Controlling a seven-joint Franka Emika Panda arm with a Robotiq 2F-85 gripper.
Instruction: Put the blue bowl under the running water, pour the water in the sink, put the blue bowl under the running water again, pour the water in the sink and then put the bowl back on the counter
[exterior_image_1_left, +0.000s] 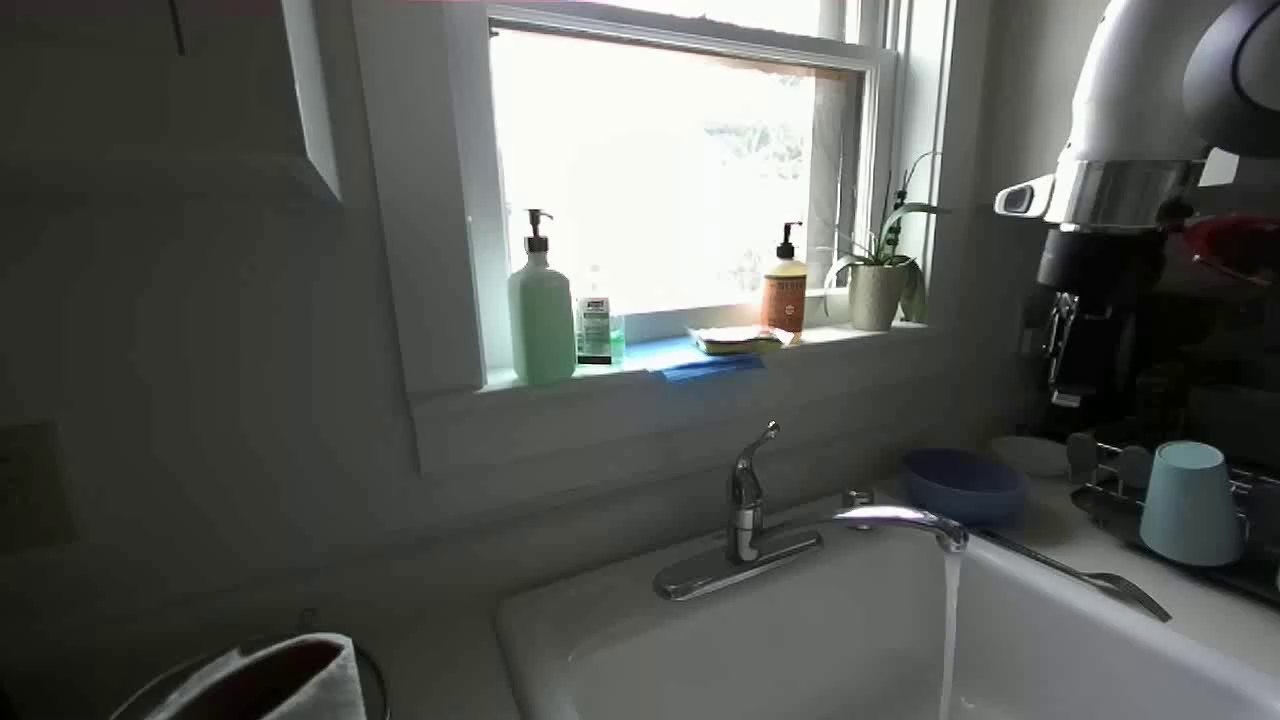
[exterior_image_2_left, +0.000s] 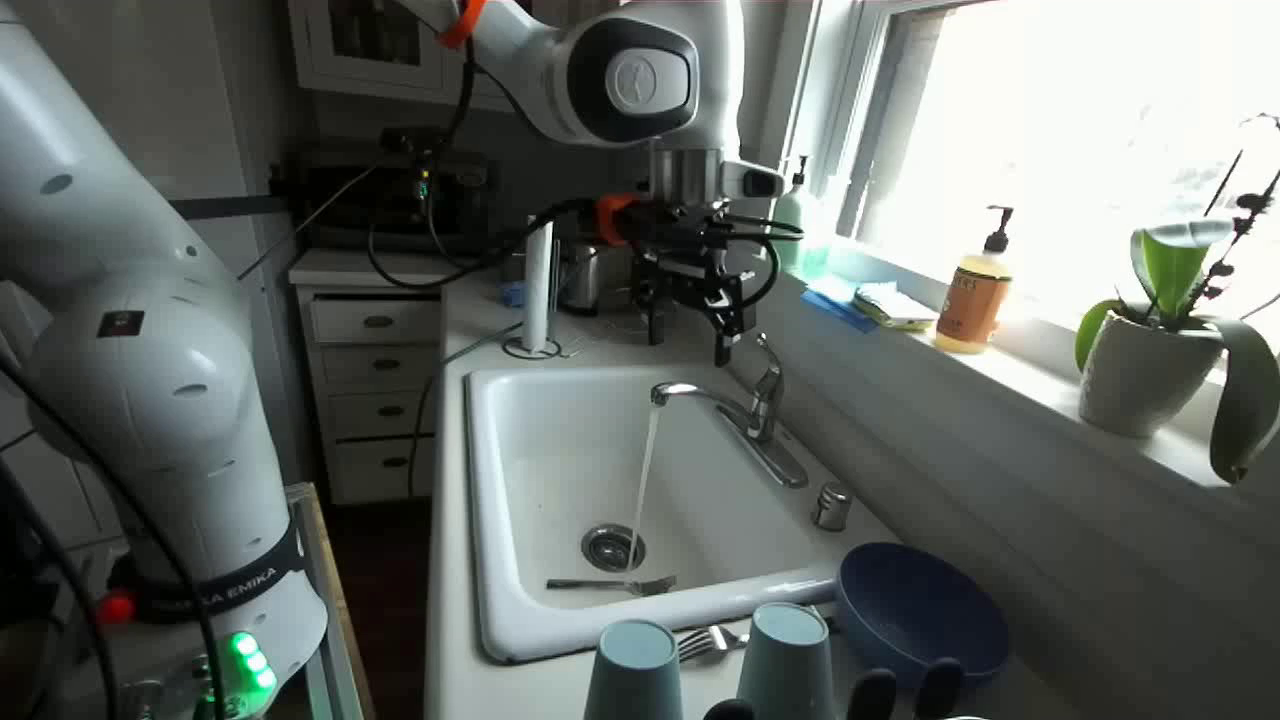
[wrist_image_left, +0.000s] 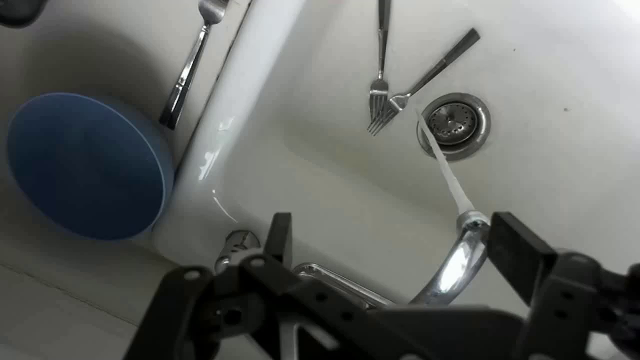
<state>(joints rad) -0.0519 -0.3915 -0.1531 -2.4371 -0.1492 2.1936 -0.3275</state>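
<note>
The blue bowl sits on the counter beside the sink's corner, in both exterior views (exterior_image_1_left: 962, 490) (exterior_image_2_left: 918, 612) and the wrist view (wrist_image_left: 85, 167). The running water (exterior_image_2_left: 646, 480) falls from the faucet (exterior_image_2_left: 690, 392) into the white sink (exterior_image_2_left: 482, 540). In the wrist view the stream (wrist_image_left: 446, 167) comes down near the drain. My gripper (exterior_image_2_left: 690, 338) is open and empty above the faucet and sink, away from the bowl. In the wrist view the faucet spout shows between my spread fingers (wrist_image_left: 395, 237). The pale counter (wrist_image_left: 135, 35) surrounds the sink.
Forks (wrist_image_left: 380, 95) lie in the sink by the drain (wrist_image_left: 452, 125); another fork (wrist_image_left: 192, 65) lies on the counter. Light-blue cups (exterior_image_2_left: 640, 665) stand on a rack near the bowl. Soap bottles (exterior_image_1_left: 543, 315) and a potted plant (exterior_image_1_left: 873, 295) line the window sill. A white roll holder (exterior_image_2_left: 538, 290) stands behind the sink.
</note>
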